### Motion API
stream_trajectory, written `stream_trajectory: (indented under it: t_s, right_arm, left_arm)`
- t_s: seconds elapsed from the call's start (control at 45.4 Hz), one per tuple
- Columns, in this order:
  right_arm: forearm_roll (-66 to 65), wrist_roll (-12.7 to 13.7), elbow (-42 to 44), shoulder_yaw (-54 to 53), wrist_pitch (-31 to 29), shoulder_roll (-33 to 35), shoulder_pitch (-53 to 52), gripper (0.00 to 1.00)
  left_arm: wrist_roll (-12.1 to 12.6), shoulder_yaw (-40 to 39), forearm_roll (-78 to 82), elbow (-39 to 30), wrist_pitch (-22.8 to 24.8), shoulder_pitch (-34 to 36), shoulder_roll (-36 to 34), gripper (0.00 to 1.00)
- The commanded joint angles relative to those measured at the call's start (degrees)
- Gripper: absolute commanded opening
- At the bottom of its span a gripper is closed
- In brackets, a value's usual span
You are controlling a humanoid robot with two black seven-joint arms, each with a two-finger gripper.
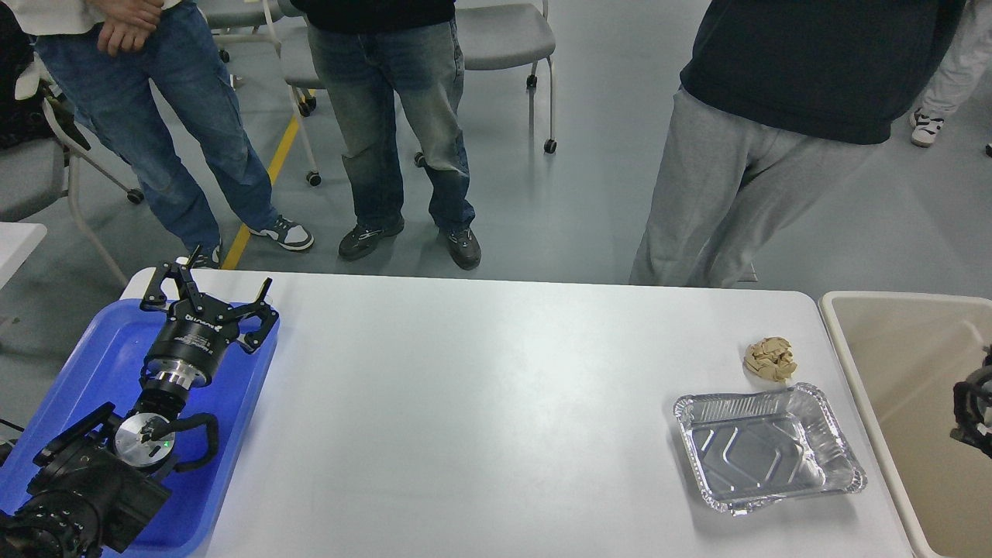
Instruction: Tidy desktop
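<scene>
**Desktop holds foil tray and paper wad as left gripper spreads empty**

Large white rectangular desktop fills the lower half of the frame. The left gripper hangs over the blue plastic tray at the desktop's left edge, fingers spread wide, grasping nothing. A crumpled tan paper ball lies just behind the silver foil tray near the right edge, beside the beige rectangular bin. The right gripper is barely visible over that bin; whether its fingers are apart cannot be told.

The desktop was plain glossy white. At lower left a tray was bright blue. At lower right sat a silver foil pan with embossed ridges, a tan crumpled wad, and a beige bin.
</scene>
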State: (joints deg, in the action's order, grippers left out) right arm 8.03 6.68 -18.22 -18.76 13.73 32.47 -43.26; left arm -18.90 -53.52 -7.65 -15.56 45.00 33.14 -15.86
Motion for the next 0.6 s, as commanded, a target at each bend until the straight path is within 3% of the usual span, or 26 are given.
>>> stream_trajectory:
  t_s: [0.0,0.198,0.353,0.573]
  right_arm:
    - [0.2,0.2,-12.4,-2.2,-2.0,8.4,-3.8,1.00]
    - [0.3,-0.4,-25.8,-5.2,-4.4,14.9,-6.4,1.00]
    - [0.4,-0.6,-34.9,-10.1,-9.9,19.2,-6.5,0.99]
    - [9.3,-1.7,-38.8,-17.0,-17.9,18.9,-6.4,0.99]
  left_arm:
    - [0.0,0.0,0.0,0.0,0.0,0.0,0.0,1.00]
    - [0.0,0.0,0.0,0.0,0.0,0.0,0.0,1.00]
    - [-0.1,-0.1,0.0,0.0,0.0,0.0,0.0,1.00]
    - [-0.1,-0.1,0.0,0.0,0.0,0.0,0.0,1.00]
